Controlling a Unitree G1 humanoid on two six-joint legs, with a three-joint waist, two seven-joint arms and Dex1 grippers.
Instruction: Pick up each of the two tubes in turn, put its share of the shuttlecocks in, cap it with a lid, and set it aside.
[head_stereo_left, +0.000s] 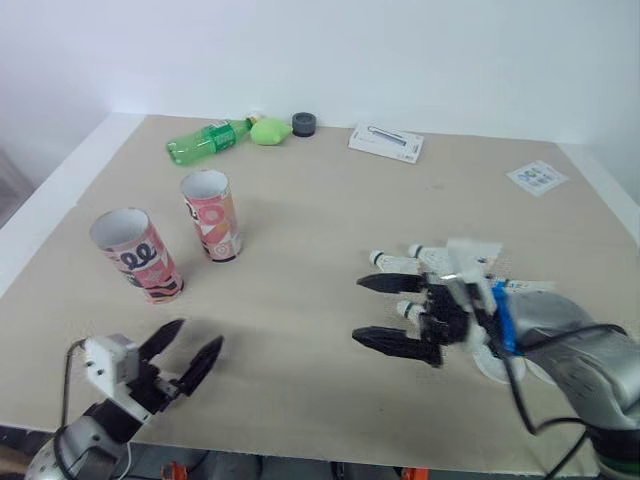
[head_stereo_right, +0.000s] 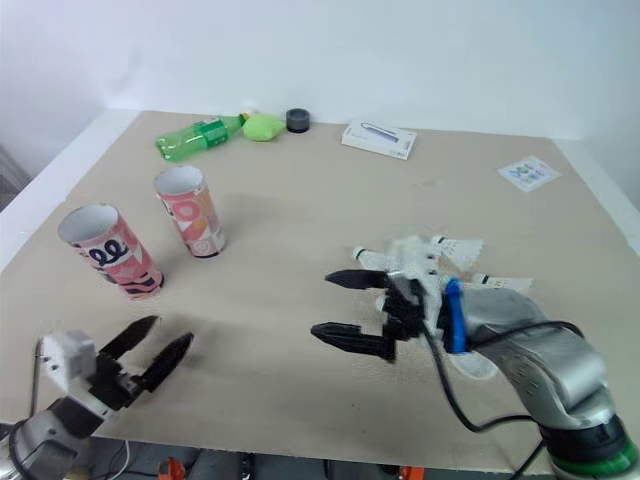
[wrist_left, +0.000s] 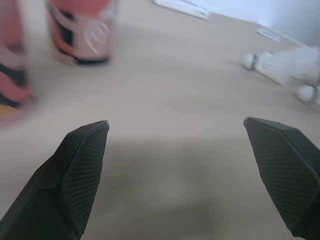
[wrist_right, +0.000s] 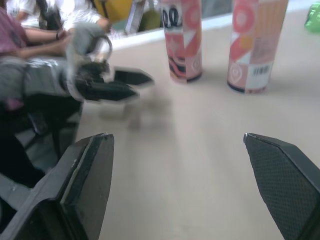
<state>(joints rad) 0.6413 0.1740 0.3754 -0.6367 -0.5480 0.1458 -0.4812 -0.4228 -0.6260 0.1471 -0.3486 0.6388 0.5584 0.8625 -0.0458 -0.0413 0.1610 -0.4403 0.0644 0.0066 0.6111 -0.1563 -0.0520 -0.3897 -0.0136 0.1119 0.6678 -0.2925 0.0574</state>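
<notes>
Pick-up of the first tube is, by my reading, the step in hand, and it is not yet done. Both tubes stand upright and uncapped on the beige table top (head_stereo_left: 330, 220). The farther pink patterned cardboard tube (head_stereo_left: 211, 215) serves as marker. The nearer pink patterned cardboard tube (head_stereo_left: 135, 255) stands near it, on the robot's left and closer to the robot.

White feathered shuttlecocks (head_stereo_left: 445, 258) lie in a loose heap well apart from the farther tube, on its right side. The left gripper (head_stereo_left: 198, 335) hovers low, closer to the robot than the farther tube and apart from it, its two black fingers spread with nothing between them. The right gripper (head_stereo_left: 358, 310) hangs between the farther tube and the shuttlecocks, just beside the heap, fingers likewise spread and empty. A small dark grey round cap (head_stereo_left: 304, 124) sits beyond the farther tube, well apart.

Next, I judge, the left gripper must travel forward to a tube, straddle its wall squarely and close without tipping it.
</notes>
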